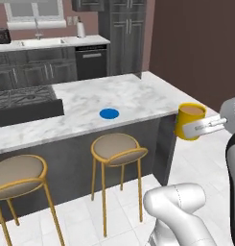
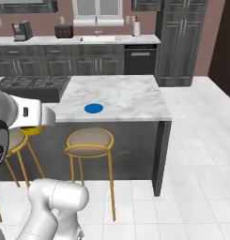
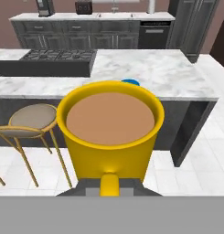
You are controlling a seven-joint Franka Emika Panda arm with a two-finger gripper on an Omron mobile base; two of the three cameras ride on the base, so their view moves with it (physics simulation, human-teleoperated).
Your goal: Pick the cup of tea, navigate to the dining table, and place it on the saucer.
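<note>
While held aloft, tea-filled cup (image 3: 109, 137).

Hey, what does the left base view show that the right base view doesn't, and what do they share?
Left base view: the cup of tea in full, brown liquid visible, held in the gripper off the dining table's edge.

Right base view: a coffee machine and toaster on the back counter, with just a yellow sliver of the cup under the arm.

Both: the blue saucer bare on the marble top, stools, cooktop, sink.
</note>
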